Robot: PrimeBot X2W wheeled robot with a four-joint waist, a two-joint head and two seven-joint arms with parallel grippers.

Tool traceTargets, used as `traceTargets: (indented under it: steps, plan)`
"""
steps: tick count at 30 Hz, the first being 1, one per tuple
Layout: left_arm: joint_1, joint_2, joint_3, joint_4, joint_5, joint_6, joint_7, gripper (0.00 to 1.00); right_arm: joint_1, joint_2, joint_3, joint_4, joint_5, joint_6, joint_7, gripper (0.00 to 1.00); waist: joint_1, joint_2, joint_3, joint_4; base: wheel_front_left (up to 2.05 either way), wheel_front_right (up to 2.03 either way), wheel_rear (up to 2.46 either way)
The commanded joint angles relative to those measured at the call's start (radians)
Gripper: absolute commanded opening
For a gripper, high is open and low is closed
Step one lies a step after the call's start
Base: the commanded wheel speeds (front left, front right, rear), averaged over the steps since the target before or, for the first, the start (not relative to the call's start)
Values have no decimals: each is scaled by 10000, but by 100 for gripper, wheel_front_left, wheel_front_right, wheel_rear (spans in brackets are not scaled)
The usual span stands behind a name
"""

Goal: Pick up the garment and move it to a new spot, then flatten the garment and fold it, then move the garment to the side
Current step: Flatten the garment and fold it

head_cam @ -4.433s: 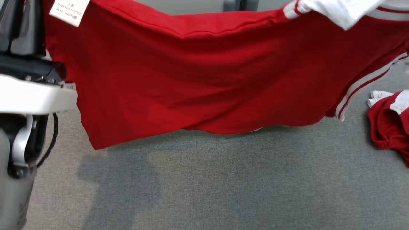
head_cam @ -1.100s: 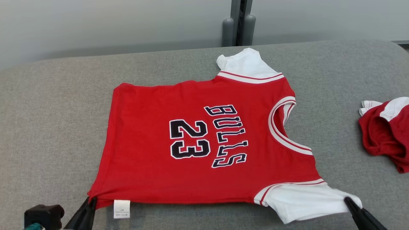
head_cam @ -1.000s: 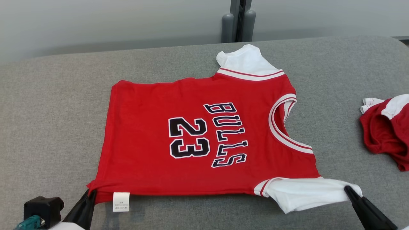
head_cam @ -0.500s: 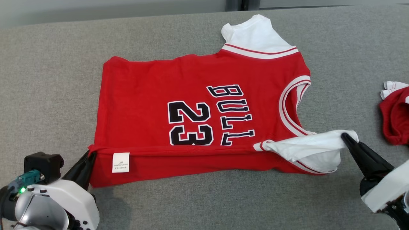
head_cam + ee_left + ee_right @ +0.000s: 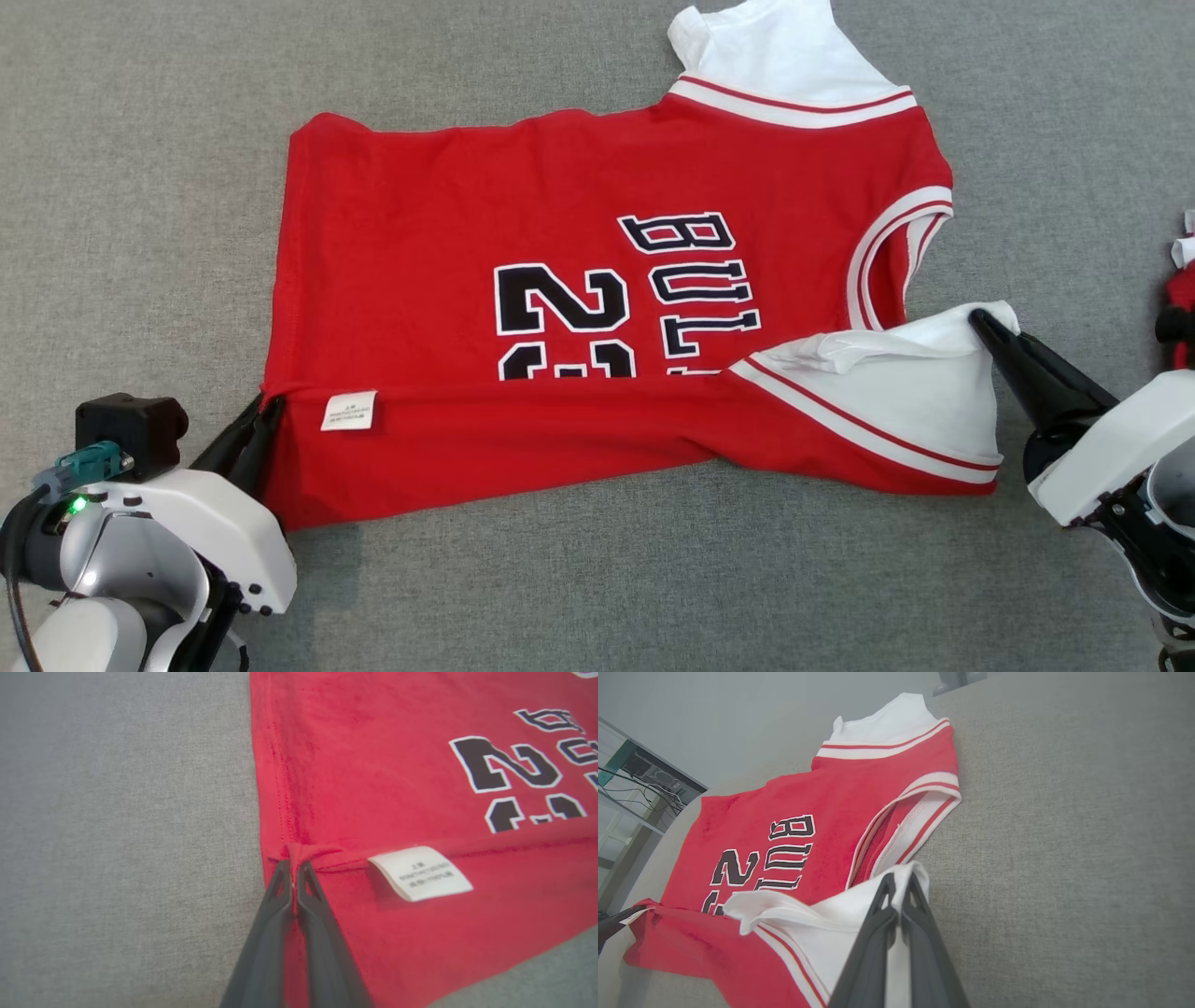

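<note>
**A:** Which step does this panel show?

**B:** The fold. The garment, a red jersey with white sleeves, lies on the grey padded surface. Its near edge is raised and turned over toward the printed number.

**A:** And the grippers?

**B:** The left gripper is pinched closed on the hem corner, beside the white label. The right gripper is pinched closed on the tip of the near white sleeve.

**A:** What does the next move call for?

**B:** Probably opening both grippers to let the cloth go where it is.
</note>
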Motion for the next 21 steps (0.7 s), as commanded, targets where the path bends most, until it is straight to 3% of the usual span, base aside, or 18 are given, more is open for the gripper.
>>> traceTargets:
  steps: [1,6,11,21]
  plan:
    - [-267,-72,74,94,43,14,-262,100,-200,-36,47,105,202,3,-364,100,0,0,62,18,0,0,0]
    - [-377,-377,252,239,-7,122,-890,100,-315,15,61,163,455,3,-1130,100,0,0,68,15,0,0,0]
    - [-295,-947,607,176,-142,308,-2110,100,-35,303,-239,-56,235,3,-2595,100,0,0,-84,2,0,0,0]
    - [-288,-1993,1103,25,302,650,-5013,100,914,1003,-719,-457,-2317,1,-5099,100,0,0,-528,71,0,0,0]
